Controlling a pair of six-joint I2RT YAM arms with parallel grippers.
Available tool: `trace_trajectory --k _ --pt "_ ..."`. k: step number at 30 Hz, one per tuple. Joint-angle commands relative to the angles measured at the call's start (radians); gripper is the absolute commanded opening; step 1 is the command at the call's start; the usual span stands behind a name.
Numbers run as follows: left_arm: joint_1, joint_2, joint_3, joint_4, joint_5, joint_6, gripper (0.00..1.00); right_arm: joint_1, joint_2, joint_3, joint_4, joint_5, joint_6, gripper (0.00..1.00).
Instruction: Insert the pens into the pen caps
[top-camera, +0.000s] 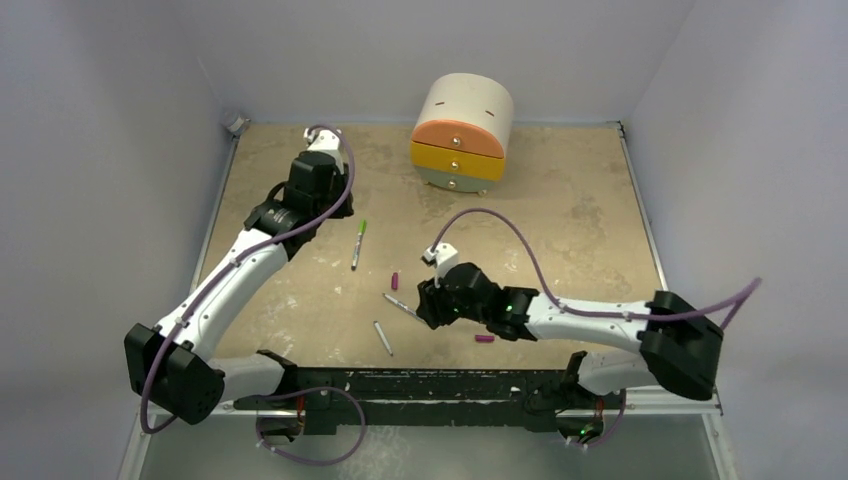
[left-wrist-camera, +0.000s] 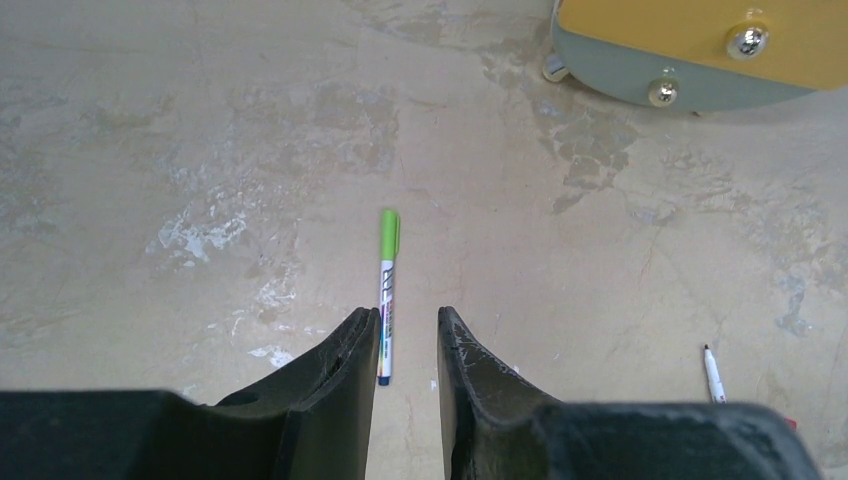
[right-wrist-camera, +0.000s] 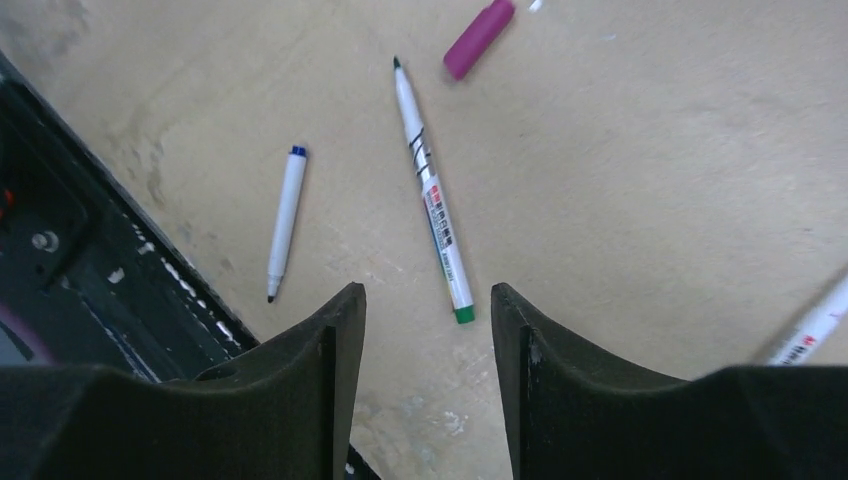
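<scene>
The centre-frame pen, likely light, stiff and slick, wants a mid-barrel pinch; right tool gapes empty, left tool narrowly parted, also empty.

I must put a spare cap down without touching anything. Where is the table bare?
Bare: the far right of the table, between the drawer unit and the right edge; also the near left, between the left arm and the pens. Crowded: the centre around the right gripper, with pens and magenta caps.
</scene>
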Motion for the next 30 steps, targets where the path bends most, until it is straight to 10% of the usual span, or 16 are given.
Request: trace_trajectory --k 1,30 --pt "0.008 -0.004 -0.004 0.046 0.021 0.034 0.27 0.05 0.128 0.088 0.052 0.013 0.013 0.5" --pt "0.012 -0.112 -0.073 0.056 0.03 0.092 0.27 0.098 0.478 0.303 -0.069 0.145 -0.001 0.45"
